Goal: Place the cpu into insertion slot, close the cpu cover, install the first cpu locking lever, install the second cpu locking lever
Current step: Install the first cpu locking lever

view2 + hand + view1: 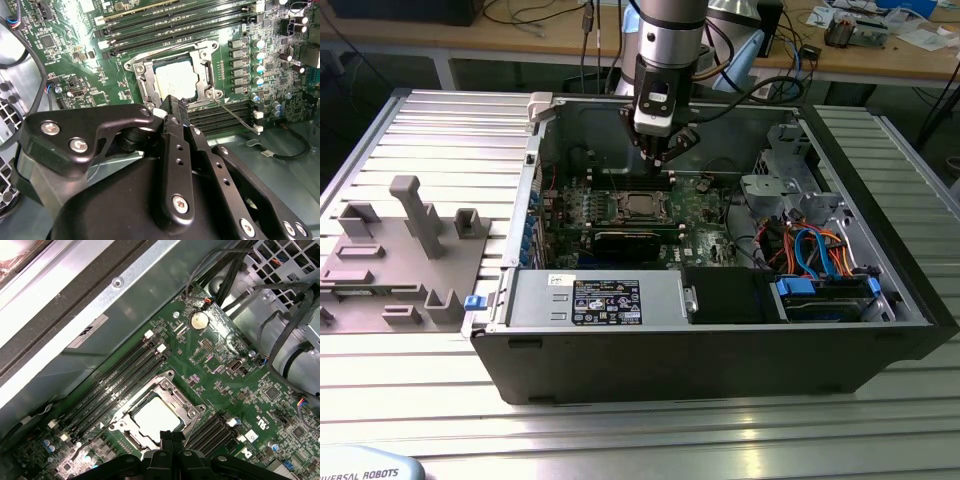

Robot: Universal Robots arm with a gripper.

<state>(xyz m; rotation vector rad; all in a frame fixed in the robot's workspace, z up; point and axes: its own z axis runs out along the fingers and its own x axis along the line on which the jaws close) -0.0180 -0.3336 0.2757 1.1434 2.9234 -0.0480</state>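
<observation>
Already seated: flat square silver-topped cpu [174, 80] in dark metal-framed insertion slot [131, 437], thin silvery windowed cpu cover [206, 76] down; black gripper [171, 104] pressed together, empty, just beside; stiff, springy, thin-edged.

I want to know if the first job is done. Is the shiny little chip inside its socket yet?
Yes, in. The cpu lies flat inside the insertion slot, with the cpu cover framing it. The gripper hovers at its edge.
</observation>
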